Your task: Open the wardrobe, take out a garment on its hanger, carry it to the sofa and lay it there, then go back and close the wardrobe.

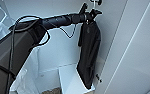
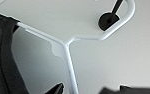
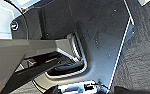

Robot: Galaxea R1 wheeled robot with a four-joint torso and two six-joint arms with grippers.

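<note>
The wardrobe (image 1: 131, 50) stands open, its white door to my right. Inside hangs the garment (image 1: 89, 52), a limp black shirt. It is on the pale hanger (image 2: 66, 47), whose hook is still looped over the black rail fitting (image 2: 108, 21). My left gripper (image 1: 91, 15) is raised to the hanger's neck, just above the shirt's collar. In the left wrist view one thin bar of the hanger runs down between two dark fingertips (image 2: 56, 89) with a gap showing beside it, so the gripper is open. The black fabric (image 2: 2, 57) fills one side of that view. My right gripper (image 3: 88, 89) hangs low beside my own base.
A white garment (image 1: 20, 82) hangs low in the wardrobe's left part. A white shelf or box (image 1: 69, 77) sits under the black shirt. Grey carpet (image 3: 141, 55) lies beside my base.
</note>
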